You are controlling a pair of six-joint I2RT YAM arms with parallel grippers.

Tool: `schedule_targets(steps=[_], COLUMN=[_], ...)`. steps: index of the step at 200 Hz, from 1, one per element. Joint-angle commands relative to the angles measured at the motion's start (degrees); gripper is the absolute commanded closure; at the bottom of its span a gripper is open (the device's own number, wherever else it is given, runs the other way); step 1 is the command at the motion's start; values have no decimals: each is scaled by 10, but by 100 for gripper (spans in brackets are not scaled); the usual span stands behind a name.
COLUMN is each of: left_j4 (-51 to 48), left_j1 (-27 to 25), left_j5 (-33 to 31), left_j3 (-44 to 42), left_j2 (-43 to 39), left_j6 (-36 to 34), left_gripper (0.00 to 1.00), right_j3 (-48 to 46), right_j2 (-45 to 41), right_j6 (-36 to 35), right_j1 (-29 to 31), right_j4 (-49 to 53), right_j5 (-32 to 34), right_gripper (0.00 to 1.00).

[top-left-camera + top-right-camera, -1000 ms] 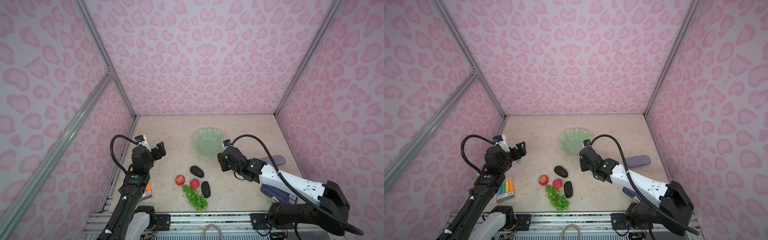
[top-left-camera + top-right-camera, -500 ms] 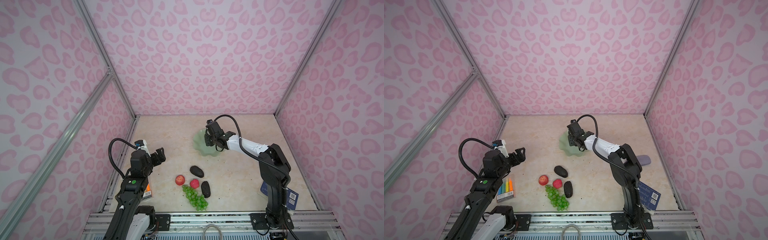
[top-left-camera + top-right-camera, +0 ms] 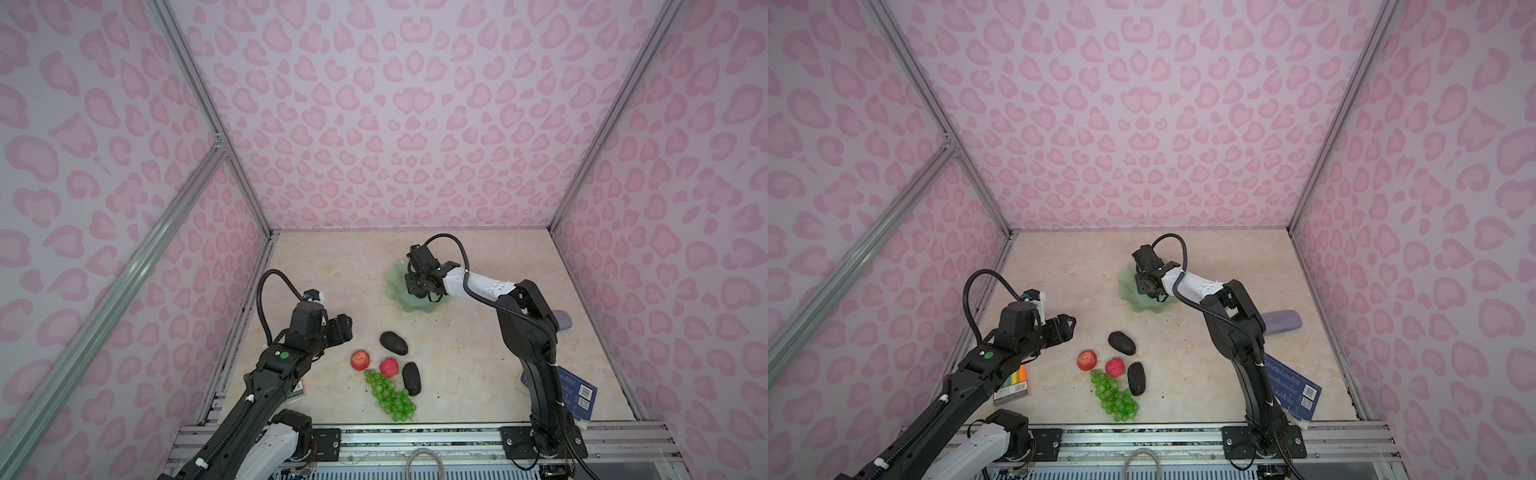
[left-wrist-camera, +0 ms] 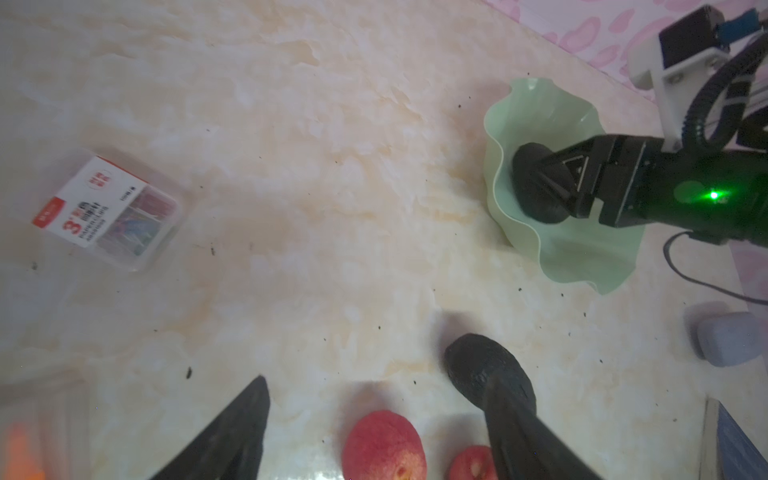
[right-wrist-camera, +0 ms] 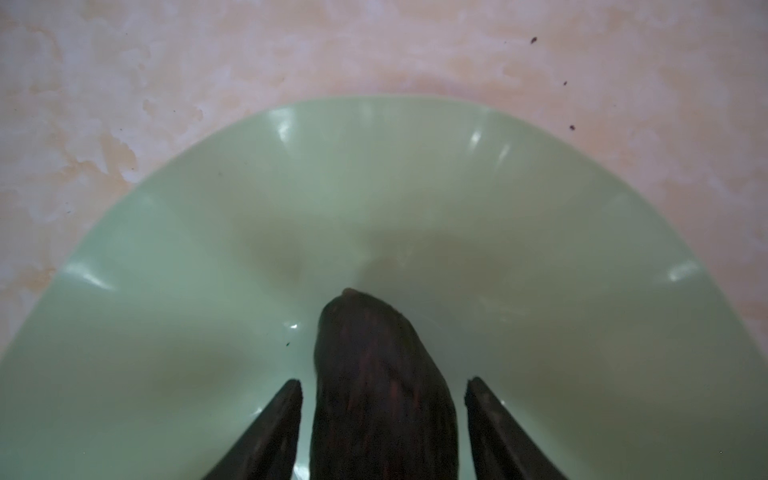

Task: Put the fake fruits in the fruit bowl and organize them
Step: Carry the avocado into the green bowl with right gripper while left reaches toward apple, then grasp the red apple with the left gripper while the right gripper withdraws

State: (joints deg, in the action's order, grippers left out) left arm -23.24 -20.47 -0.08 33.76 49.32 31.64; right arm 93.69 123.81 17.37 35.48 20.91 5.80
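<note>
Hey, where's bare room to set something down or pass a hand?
Bare table left of the fruit bowl, beyond the left claw; also between bowl, avocados and grey case. Crowded in front: red fruits, grapes, avocados bunched.

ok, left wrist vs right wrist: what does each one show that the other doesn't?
Left wrist only: a big red fruit, a small red fruit, a loose avocado, a clear box, a lavender case, the open left pincer. Right wrist only: clear gaps between the fingers of the right pincer and the avocado lying in the green bowl. Both: that bowl, that avocado, the right pincer, the marble table.
</note>
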Motion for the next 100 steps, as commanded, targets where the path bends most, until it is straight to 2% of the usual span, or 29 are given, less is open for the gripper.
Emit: schedule_targets(steps=[1,33,71,100], left_j4=[-8,-8,-6,-10], left_j1=[-39,-83,-132,-149], left_j5=[-28,-47,-69,-82], left_j3=[-9,-16,-12,-15], left_j2=[15,52,96,125], left_j6=[36,50,63,67], left_gripper=[22,28,31,34], right_j3=[-11,-55,-150,-204], right_j2=[-28,-111,-221,-277], right_j6=[1,5,15,23], right_j1=[-3,-9,-12,-12], right_j4=[-13,-40,-67,-68], right_j5=[-2,1,13,22], right_gripper=[25,18,16,16])
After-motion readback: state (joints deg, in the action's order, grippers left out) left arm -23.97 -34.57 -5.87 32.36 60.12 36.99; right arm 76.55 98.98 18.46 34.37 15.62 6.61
